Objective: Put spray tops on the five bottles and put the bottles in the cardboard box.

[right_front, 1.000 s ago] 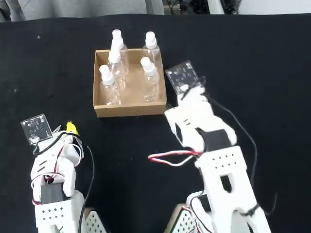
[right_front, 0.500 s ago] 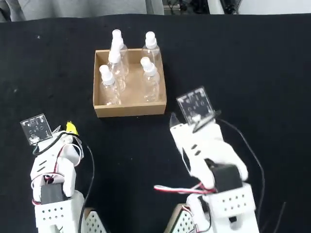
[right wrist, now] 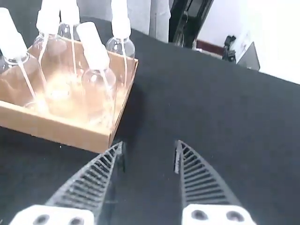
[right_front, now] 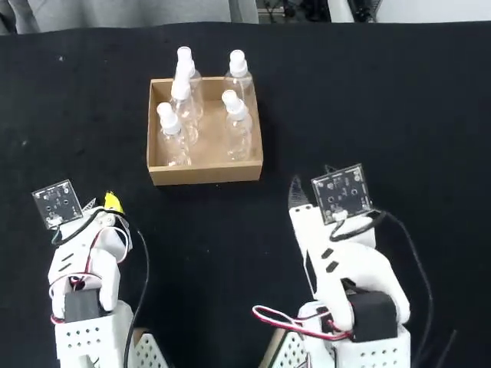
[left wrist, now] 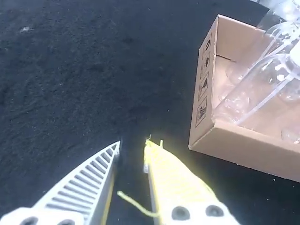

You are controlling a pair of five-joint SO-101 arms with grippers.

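We take this for a robotics lab: a black-draped tabletop (right_front: pixel 414 100) carries the left arm (right_front: pixel 84 284) and right arm (right_front: pixel 353 276), with cables and dark gear (right_front: pixel 307 9) behind it.

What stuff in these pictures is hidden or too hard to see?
Left wrist view: the bottles in the cardboard box run past the picture's edge, upper parts cut off.
Right wrist view: the farther spray tops are clipped by the picture's edge.
High view: the right end effector sits mostly under its camera board.
High view: how tightly the spray tops sit is too small to tell.
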